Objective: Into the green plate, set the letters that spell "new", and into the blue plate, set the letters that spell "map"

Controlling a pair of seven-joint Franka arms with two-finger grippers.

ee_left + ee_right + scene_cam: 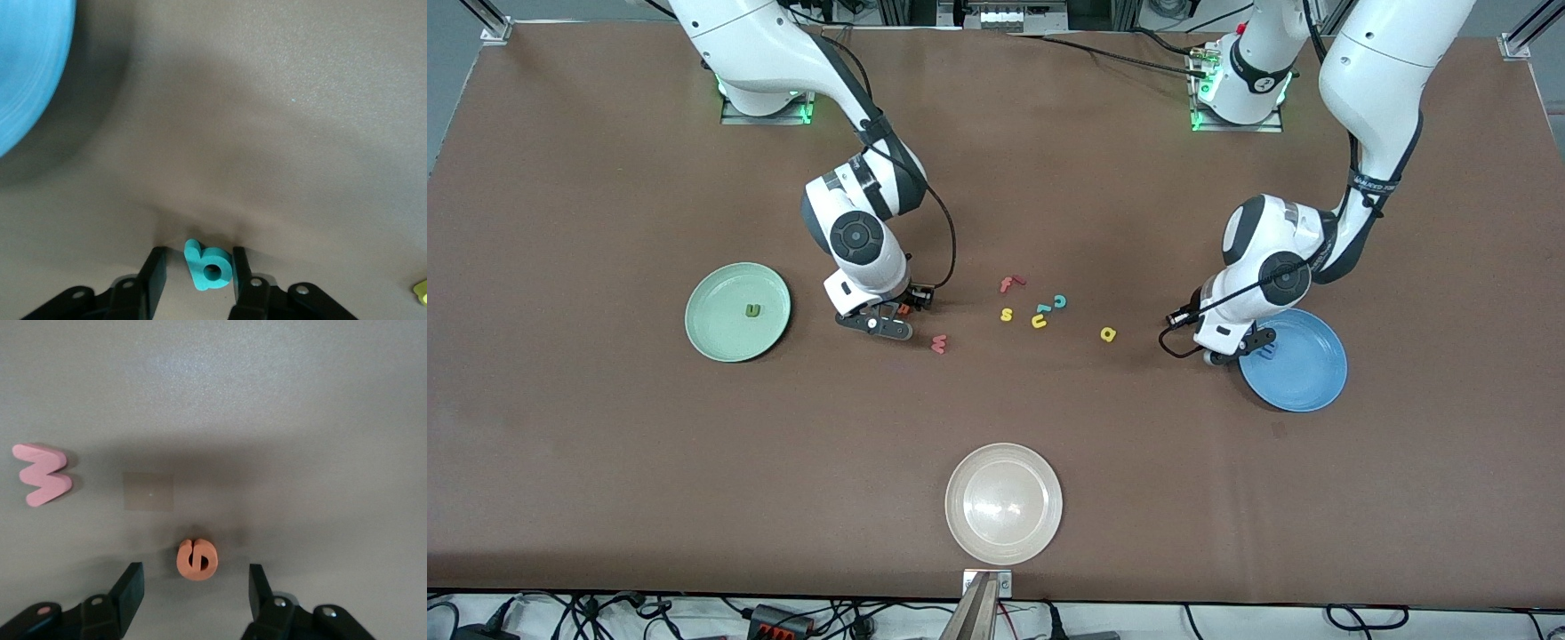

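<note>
The green plate [711,333] holds the olive n [753,310]. Beside that plate, low over the table, my right gripper [889,316] [196,572] is open, its fingers wide on either side of the orange e [197,559] and clear of it. The pink w [938,343] [41,473] lies close by. My left gripper [1221,356] [199,257] is down at the rim of the blue plate [1307,382] [27,67], straddling the teal a [210,267]. One finger touches the a; the other stands slightly apart. The blue m [1267,349] lies in the blue plate. The yellow p [1108,334] rests on the table.
A red f [1009,284], yellow s [1006,314], teal c [1059,301] and yellow u [1039,322] lie clustered mid-table between the grippers. A whitish-beige plate [1004,503] sits nearest the front camera.
</note>
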